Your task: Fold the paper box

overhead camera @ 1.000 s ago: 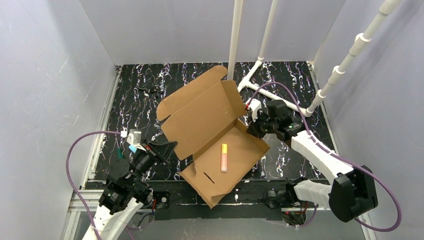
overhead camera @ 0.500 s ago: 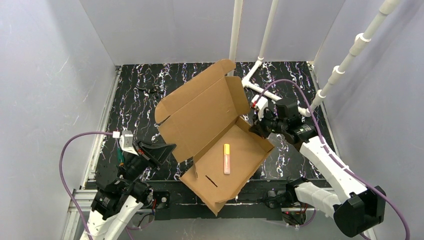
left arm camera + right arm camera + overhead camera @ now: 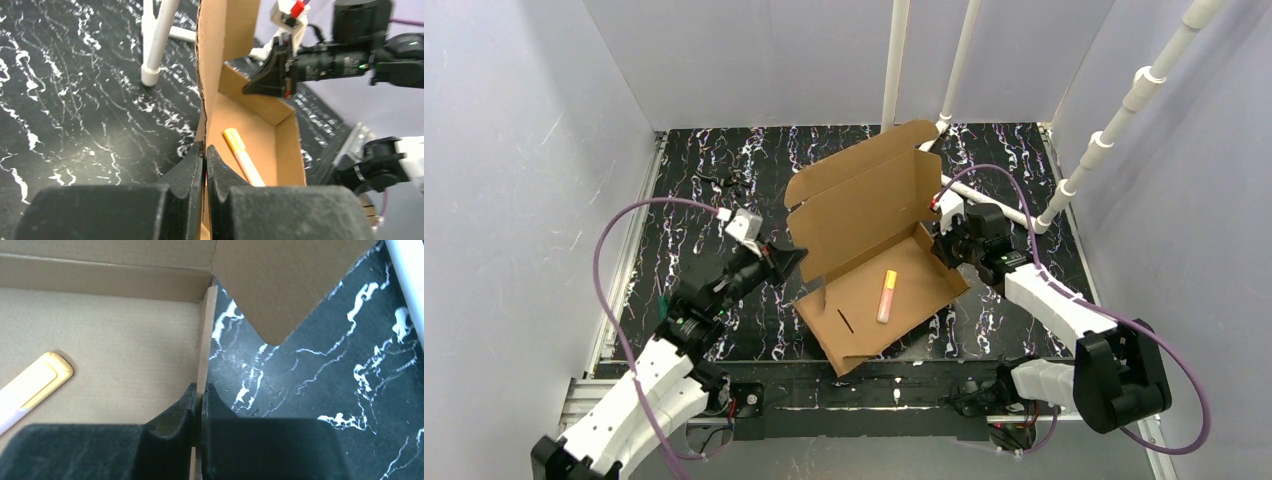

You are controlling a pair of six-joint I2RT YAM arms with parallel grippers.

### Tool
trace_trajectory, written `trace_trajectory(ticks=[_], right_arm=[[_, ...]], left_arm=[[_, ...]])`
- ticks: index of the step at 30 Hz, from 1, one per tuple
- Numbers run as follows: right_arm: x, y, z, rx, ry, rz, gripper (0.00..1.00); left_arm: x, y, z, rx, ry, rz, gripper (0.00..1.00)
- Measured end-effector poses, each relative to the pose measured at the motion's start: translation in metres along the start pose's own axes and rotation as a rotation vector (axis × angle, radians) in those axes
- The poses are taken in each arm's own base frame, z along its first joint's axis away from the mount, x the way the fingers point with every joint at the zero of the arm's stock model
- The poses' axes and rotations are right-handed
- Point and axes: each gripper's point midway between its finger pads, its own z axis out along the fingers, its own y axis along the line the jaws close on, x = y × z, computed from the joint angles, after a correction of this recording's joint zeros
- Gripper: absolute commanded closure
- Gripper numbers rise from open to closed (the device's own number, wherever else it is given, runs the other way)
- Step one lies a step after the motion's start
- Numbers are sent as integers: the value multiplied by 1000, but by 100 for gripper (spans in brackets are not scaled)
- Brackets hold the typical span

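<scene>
With the right pincer (image 3: 938, 247), the left pincer (image 3: 795, 258) now also clamps the paper box (image 3: 864, 225).

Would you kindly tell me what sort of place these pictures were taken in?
Probably a robotics lab test cell: plain pale walls box in a black marbled table, a white pipe frame stands on it, and a left arm and right arm are mounted at its near edge.

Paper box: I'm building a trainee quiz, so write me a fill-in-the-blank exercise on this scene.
Inside the paper box lies a marker with a ____ cap.
The fingers of the left gripper and right gripper are ____ on its cardboard.
The table is ____ with white veins.
Missing words: yellow; shut; black.
</scene>
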Motion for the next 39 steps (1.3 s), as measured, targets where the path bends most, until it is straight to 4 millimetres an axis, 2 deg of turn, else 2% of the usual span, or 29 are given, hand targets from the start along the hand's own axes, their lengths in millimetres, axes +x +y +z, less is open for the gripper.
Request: trace_trajectory(ticks=[5,11,14,17,20,22,25,29,31,34,36,39], right_arm=[[18,-21,12,95,18,28,99],[25,-48,26,192,22,84,99],[34,-55,34,210,35,134,99],[36,-56,41,206,35,173,69],[31,-53,47,179,24,193,45],[25,-52,47,157,8,190,36],[16,-53,43,135,-13,190,24],[6,-64,28,106,-38,183,10],[-1,-67,22,68,-42,150,6],[-5,-58,19,-16,-30,89,2],[-2,-51,17,-62,-16,58,2],[9,-40,14,-119,24,28,2]], left_arm=[[30,30,31,-71,114,42,98],[48,60,66,-149,228,31,94],[53,70,80,-165,260,19,80],[50,78,90,-178,270,2,58],[42,84,91,-206,255,-30,29],[35,93,82,-268,254,-68,18],[22,109,53,-416,292,-117,9],[3,121,7,-610,337,-142,7],[5,124,-22,-698,369,-148,7],[18,124,-56,-781,415,-171,6],[27,125,-70,-821,444,-188,6],[37,126,-79,-849,480,-214,6]])
